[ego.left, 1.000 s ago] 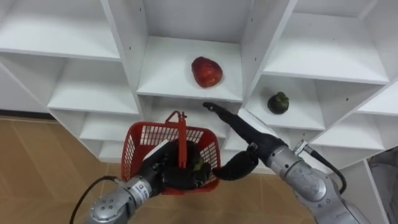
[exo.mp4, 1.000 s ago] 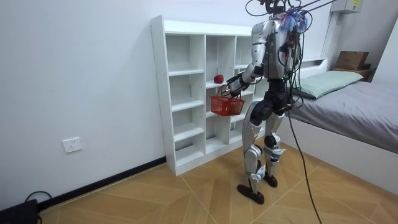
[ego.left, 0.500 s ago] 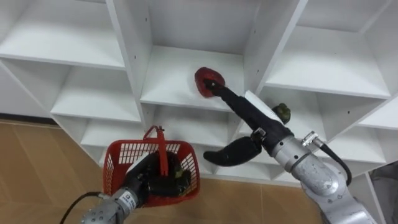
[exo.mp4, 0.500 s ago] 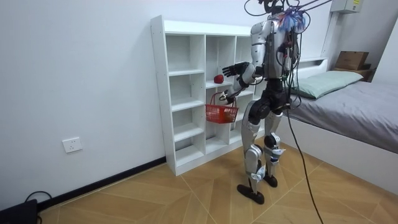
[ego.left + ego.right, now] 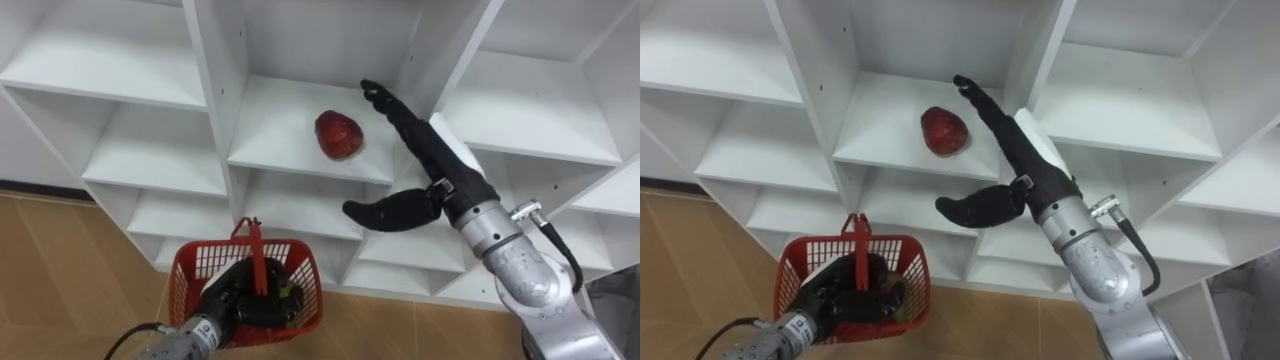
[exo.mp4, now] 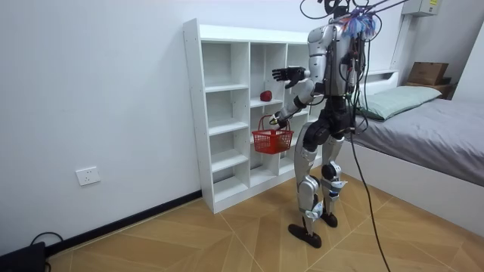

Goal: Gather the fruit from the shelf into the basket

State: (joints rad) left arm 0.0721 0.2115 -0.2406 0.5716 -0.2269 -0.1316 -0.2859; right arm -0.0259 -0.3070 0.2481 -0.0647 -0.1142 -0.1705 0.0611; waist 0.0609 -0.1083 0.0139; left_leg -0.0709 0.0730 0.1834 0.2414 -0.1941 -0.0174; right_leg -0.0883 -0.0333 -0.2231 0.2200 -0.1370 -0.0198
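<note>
The red fruit is lying alone on the middle shelf of the white closet. It is looking firm, smooth-skinned and light, and roundish enough that a nudge from one side is likely to send it rolling. The safest hold is probably across its widest part, with the fingers behind and the thumb in front.

The right hand is hovering wide open at the fruit's three o'clock, just beside it but apart from it. Its fingers are stretching straight toward one o'clock, its thumb is spreading low at five o'clock, and it is holding nothing.

Down at the fruit's seven o'clock, the left hand is curling around the handle of the red basket, carrying it.
</note>
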